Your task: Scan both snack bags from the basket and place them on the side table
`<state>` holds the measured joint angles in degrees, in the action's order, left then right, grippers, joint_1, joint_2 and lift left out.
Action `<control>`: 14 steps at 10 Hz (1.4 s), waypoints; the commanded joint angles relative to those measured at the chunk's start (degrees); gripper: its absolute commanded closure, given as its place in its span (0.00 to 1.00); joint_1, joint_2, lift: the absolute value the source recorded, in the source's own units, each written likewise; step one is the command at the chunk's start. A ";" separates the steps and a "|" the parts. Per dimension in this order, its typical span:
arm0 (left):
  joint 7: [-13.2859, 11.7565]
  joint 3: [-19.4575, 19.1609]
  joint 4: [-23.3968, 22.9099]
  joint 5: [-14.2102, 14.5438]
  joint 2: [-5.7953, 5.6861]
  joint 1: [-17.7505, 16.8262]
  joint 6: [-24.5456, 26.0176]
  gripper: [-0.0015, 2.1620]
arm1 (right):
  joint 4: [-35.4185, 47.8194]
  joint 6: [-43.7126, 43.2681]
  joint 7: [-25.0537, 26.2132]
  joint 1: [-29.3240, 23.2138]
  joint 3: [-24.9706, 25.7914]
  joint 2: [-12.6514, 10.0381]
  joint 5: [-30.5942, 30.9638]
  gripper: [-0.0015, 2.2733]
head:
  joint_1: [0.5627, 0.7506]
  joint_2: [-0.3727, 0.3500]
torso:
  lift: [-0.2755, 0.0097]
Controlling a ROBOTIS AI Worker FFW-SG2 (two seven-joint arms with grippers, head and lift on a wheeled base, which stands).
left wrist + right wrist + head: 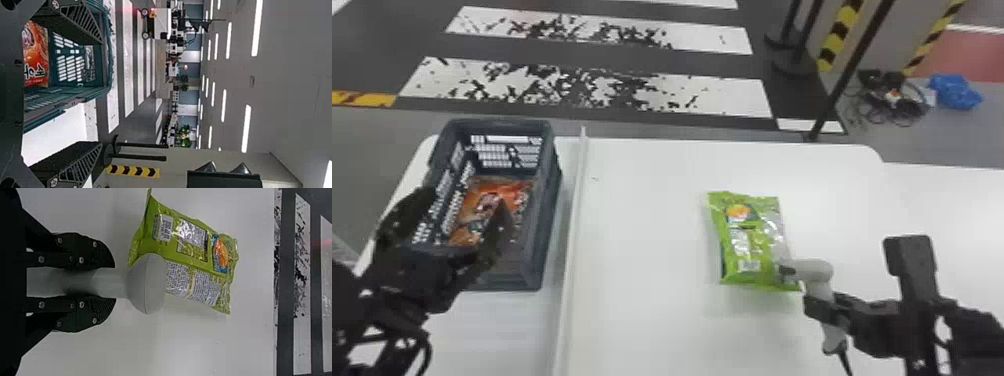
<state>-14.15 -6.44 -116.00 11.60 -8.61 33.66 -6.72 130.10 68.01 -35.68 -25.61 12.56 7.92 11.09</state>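
We're clasping the scanner (148, 284) in our right gripper (114, 283), the green bag (186, 258) lying just beyond its jaws; our left gripper (466, 197) is gaping empty over the basket (547, 200) and orange bag (504, 187).

L tool (466, 197) spread nr basket (102, 83); red snack bag (36, 64) inside, prob. flat.

On the table (642, 200), the basket (552, 200) stands at the left, 1 bag (521, 189) inside it. Right of the basket runs a strip (573, 225); right of that lies bag 2 (744, 240). The scanner (819, 272), in the right gripper (819, 306), is near bag 2's near right corner. Floor (682, 129) lies behind.
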 commanded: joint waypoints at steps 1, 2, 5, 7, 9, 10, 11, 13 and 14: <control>-0.09 0.20 0.16 0.00 0.08 -0.09 0.00 0.04 | -0.29 0.33 -0.01 0.56 -0.08 0.08 0.25 0.99 | 0.70 0.40 | 0.70; -0.09 0.20 0.16 0.00 0.08 -0.09 0.00 0.04 | -0.37 0.86 -0.01 0.65 -0.25 0.08 0.34 0.99 | 0.70 0.40 | 0.70; -0.09 0.20 0.16 0.00 0.08 -0.09 -0.18 0.04 | -0.99 1.04 -0.09 0.82 -0.69 0.08 0.34 0.99 | 0.70 0.40 | 0.70; -0.09 0.28 -0.02 0.00 0.00 0.00 -0.18 0.04 | -0.99 1.21 -0.09 0.91 -0.96 0.08 0.34 0.99 | 0.70 0.40 | 0.70; 0.00 0.28 -0.19 0.00 -0.18 0.00 -0.35 0.04 | -0.81 1.21 -0.09 0.91 -0.17 0.08 0.25 0.99 | 0.70 0.41 | 0.70; 0.00 0.28 -0.19 0.09 -0.27 0.00 -0.35 0.04 | -0.64 1.21 -0.09 1.17 1.50 0.08 -0.19 0.99 | 0.70 0.40 | 0.70; 0.00 0.28 -0.19 0.09 -0.35 0.00 -0.35 0.04 | -0.55 1.39 -0.09 1.61 3.52 0.08 -0.54 0.99 | 0.70 0.39 | 0.70; 0.00 0.37 -0.19 0.35 -0.71 0.00 -0.53 0.04 | -3.36 -1.78 -0.01 3.55 6.86 0.26 -0.54 0.99 | 0.70 0.33 | 0.70; 0.00 0.37 -0.19 0.44 -0.88 0.00 -0.53 0.04 | -6.53 -3.71 0.43 5.04 7.92 0.61 -0.54 0.99 | 0.70 0.31 | 0.70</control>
<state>-14.15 -6.07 -116.19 11.99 -9.37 33.66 -7.24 125.51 65.73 -35.27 -21.50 19.78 8.33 10.55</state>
